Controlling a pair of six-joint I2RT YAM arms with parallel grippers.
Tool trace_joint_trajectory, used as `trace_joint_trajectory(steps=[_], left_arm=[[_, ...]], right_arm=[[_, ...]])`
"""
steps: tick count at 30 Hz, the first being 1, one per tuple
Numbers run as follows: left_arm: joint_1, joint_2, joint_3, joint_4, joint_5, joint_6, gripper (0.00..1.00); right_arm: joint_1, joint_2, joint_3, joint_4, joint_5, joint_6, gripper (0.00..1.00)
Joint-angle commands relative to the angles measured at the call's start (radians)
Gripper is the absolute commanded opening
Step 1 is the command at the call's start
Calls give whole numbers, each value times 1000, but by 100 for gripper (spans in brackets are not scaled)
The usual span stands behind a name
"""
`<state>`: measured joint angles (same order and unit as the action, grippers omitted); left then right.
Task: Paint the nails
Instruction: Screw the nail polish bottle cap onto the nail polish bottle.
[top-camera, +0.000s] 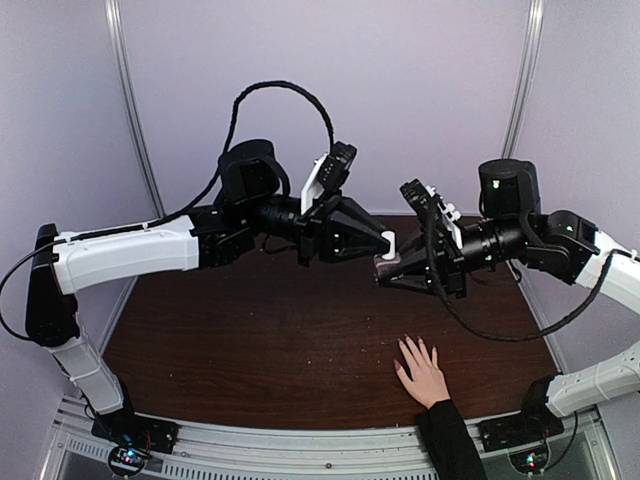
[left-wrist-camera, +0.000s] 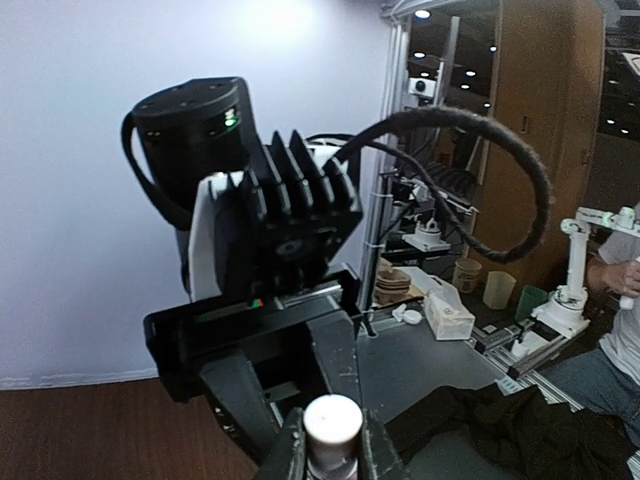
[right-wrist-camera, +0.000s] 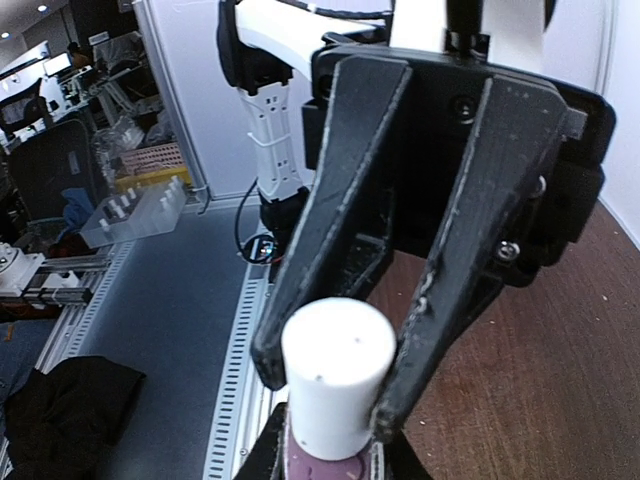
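Aloft, left pincer (left-wrist-camera: 332, 445), right pincer (right-wrist-camera: 326, 462) clamp bottle (right-wrist-camera: 333, 372); hand (top-camera: 422, 372) at edge

Pale lilac walls (top-camera: 400, 80) enclose a dark wooden table (top-camera: 250, 330) (workshop with ceiling spotlights (left-wrist-camera: 423, 14) beyond).

Over the middle of the desk (top-camera: 250, 330) the left hand (top-camera: 389, 244) and right hand (top-camera: 381, 268) meet at a bottle (top-camera: 387, 265), the left on its cap (right-wrist-camera: 335, 365). The nails (top-camera: 419, 346) lie on the desk, nearer and to the right.
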<state>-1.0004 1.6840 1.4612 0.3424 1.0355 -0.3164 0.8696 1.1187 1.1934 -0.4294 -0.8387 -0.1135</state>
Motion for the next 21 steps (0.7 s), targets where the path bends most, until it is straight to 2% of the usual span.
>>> trace_joint_trajectory(steps=[1, 6, 7, 9, 14, 18, 21], left_arm=[[-48, 77, -5, 18, 158, -59, 2], [-43, 91, 0, 94, 209, -118, 3], [-36, 89, -2, 99, 205, -123, 6], [-18, 74, -23, 134, 181, -148, 19], [53, -13, -111, 223, 69, -201, 42], [90, -111, -178, 174, -68, -147, 50], [96, -188, -217, 78, -220, -66, 54]], right_arm=[[7, 15, 79, 193, -135, -9, 0], [8, 26, 93, 179, -158, -14, 0], [7, 28, 95, 169, -154, -18, 0], [8, 27, 94, 152, -144, -28, 0], [1, -5, 53, 155, -99, -35, 0], [-10, -23, 23, 148, -32, -25, 0], [-14, -25, 11, 110, 59, -26, 0]])
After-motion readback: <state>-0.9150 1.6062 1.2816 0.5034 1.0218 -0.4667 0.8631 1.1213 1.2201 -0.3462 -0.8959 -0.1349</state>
